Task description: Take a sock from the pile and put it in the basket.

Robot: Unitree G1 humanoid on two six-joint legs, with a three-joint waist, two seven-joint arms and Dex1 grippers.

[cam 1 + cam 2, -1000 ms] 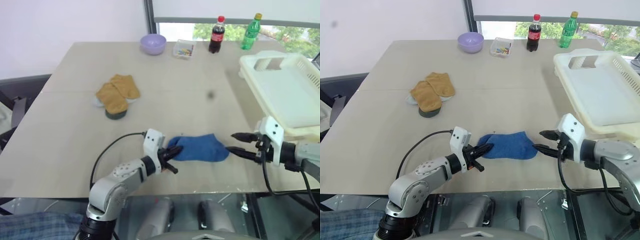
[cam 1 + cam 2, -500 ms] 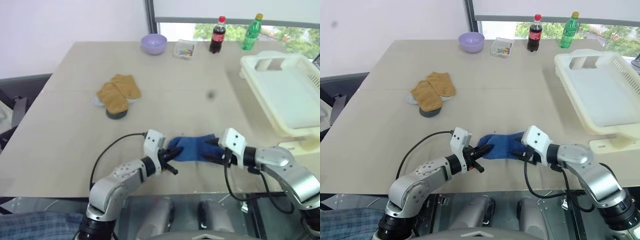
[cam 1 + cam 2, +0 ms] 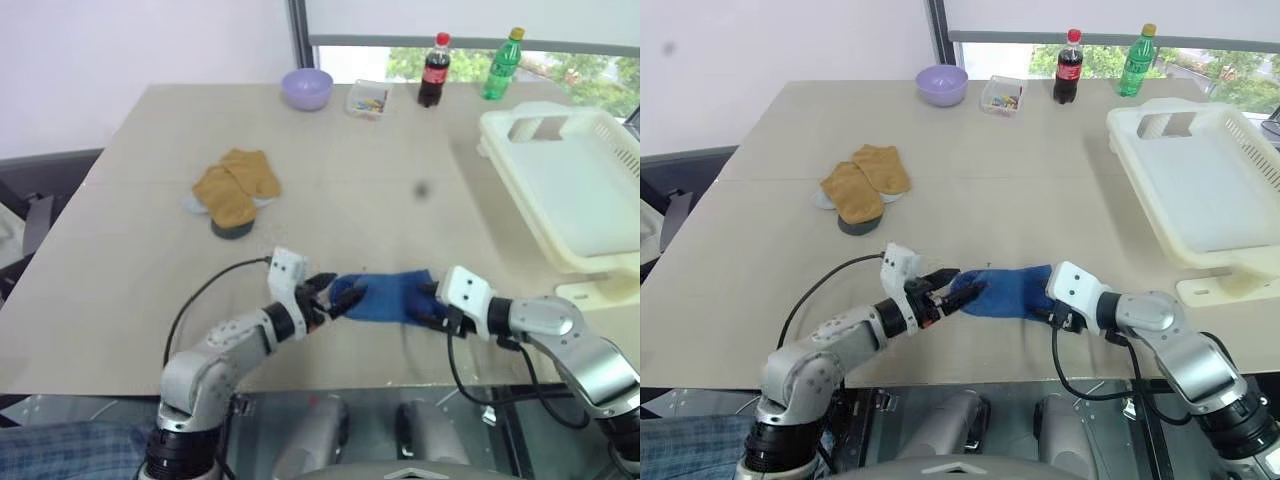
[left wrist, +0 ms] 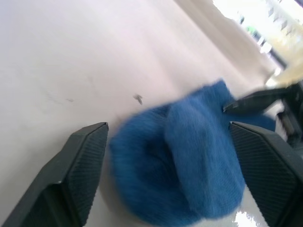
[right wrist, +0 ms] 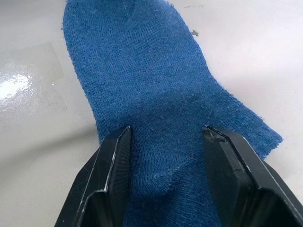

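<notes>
At the table's far edge stand a lilac bowl, a clear box, a cola bottle and a green bottle.

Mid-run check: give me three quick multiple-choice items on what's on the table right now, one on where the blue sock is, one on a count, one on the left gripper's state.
1. Where does the blue sock lie?
A. inside the basket
B. on the table between the two grippers
C. on top of the tan socks

2. How many bottles stand at the far edge of the table?
A. one
B. two
C. four

3. What state is the left gripper in?
A. open, fingers apart on either side of the sock's end
B. shut on a tan sock
C. shut on the lilac bowl

Answers:
1 B, the sock is flat on the tabletop, the right gripper at its other end with a finger on either side, and the basket holds no sock.
2 B, a cola bottle and a green bottle.
3 A, the left wrist view shows both fingers spread wide.
</notes>
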